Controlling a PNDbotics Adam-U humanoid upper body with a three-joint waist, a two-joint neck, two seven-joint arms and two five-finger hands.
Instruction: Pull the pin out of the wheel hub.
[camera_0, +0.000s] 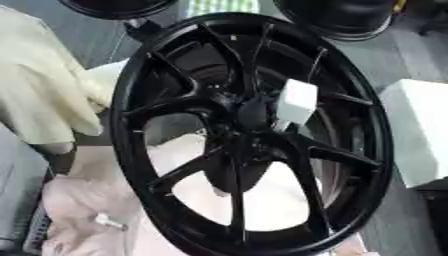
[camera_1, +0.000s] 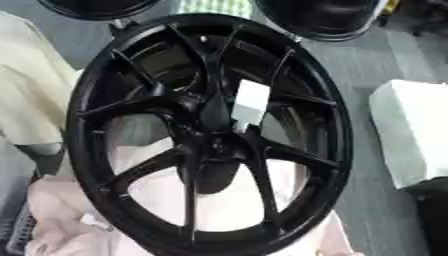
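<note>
Left hand (camera_0: 48, 85), at the view's left edge: it was covered by a loose, creased cream glove (camera_0: 35, 55); a dark, near-black wrist section (camera_0: 59, 164) showed below it.

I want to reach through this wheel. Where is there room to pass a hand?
The widest gaps lie between the lower spokes of the black alloy wheel, above the pink cloth. It is crowded at the hub, where a white block sits.

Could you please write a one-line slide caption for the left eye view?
Large black spoked wheel hub with a white tag near its centre, over pale cloth.
</note>
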